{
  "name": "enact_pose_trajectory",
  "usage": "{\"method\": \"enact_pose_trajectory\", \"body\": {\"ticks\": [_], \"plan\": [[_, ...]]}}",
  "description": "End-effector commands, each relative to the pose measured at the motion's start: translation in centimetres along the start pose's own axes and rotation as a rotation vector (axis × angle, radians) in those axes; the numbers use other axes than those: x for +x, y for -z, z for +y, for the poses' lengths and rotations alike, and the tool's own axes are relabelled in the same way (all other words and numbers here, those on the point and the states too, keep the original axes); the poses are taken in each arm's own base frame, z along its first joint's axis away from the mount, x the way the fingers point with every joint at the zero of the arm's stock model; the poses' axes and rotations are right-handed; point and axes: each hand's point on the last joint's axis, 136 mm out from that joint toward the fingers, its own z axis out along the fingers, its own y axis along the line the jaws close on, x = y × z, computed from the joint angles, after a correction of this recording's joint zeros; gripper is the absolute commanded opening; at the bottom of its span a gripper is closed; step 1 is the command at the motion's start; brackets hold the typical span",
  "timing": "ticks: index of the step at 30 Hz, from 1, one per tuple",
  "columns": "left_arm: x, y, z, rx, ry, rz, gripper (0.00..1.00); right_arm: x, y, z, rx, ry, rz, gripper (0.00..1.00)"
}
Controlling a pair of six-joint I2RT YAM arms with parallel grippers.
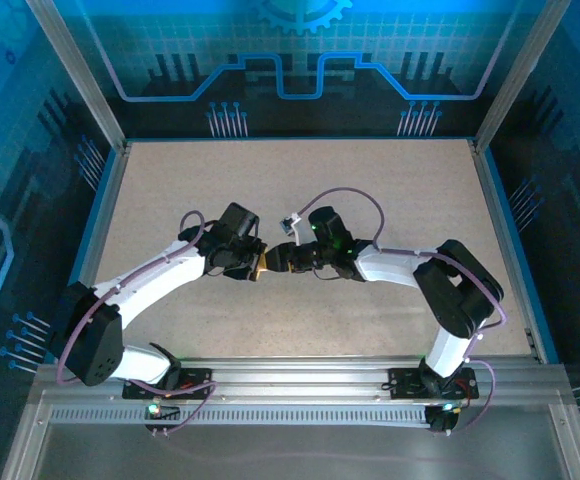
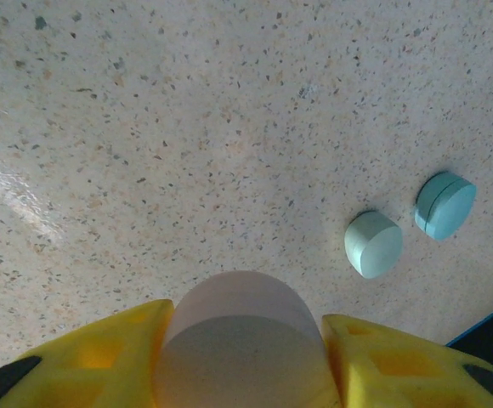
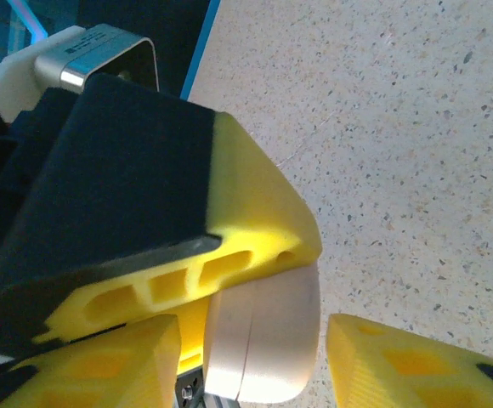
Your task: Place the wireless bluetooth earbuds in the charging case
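Note:
A pale pinkish-beige oval charging case [image 2: 242, 340] sits between the yellow fingers of my left gripper [image 2: 246, 336], which is shut on it. The case is closed, its seam showing in the right wrist view [image 3: 263, 340]. My right gripper [image 3: 251, 344] straddles the same case with its jaws open, and a gap shows between the case and its right finger [image 3: 399, 365]. One left-gripper finger [image 3: 229, 221] lies across the top of the case there. From above, the left gripper [image 1: 258, 264] and right gripper [image 1: 282, 258] meet tip to tip at mid-table. The earbuds are out of view.
Two other closed pastel cases lie on the speckled table to the right in the left wrist view, one pale mint [image 2: 373, 244] and one teal [image 2: 444, 204]. The table's blue edge [image 2: 484, 323] runs close beyond them.

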Motion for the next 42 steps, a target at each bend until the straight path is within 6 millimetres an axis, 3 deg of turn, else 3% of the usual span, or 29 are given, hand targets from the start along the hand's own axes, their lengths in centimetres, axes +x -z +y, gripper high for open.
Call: {"method": "enact_pose_trajectory", "body": {"ticks": [1, 7, 10, 13, 18, 22, 26, 31, 36, 42], "plan": [[1.2, 0.8, -0.7, 0.024, 0.004, 0.037, 0.37, -0.8, -0.5, 0.9, -0.021, 0.039, -0.014, 0.45], [1.5, 0.9, -0.9, 0.034, -0.007, 0.044, 0.38, -1.3, 0.0, 0.3, 0.003, 0.040, -0.035, 0.30], [1.4, 1.1, -1.8, 0.071, -0.060, 0.027, 0.48, -1.6, 0.7, 0.7, -0.001, 0.051, -0.047, 0.22], [1.0, 2.1, -3.7, 0.148, -0.193, -0.030, 0.66, -2.1, 1.8, 1.3, -0.029, 0.041, -0.059, 0.19], [0.0, 6.0, -8.1, 0.404, -0.636, -0.227, 0.77, -3.3, 5.1, 3.0, -0.091, 0.042, -0.061, 0.18], [1.9, 10.6, -10.7, 0.791, -1.037, -0.390, 0.78, -4.1, 8.2, 4.7, -0.164, 0.038, -0.039, 0.18], [4.9, 15.1, -9.6, 1.166, -1.405, -0.587, 0.76, -5.4, 11.5, 6.8, -0.252, 0.029, -0.025, 0.18], [9.3, 15.1, -7.4, 1.220, -1.853, -0.514, 0.73, -5.8, 14.1, 9.1, -0.307, 0.050, 0.022, 0.19], [9.9, 16.0, -7.5, 1.255, -1.951, -0.591, 0.71, -5.5, 15.2, 10.4, -0.313, 0.063, 0.065, 0.20], [10.8, 14.8, -6.9, 1.189, -2.109, -0.504, 0.68, -5.7, 15.9, 10.5, -0.321, 0.041, 0.070, 0.20]]}}
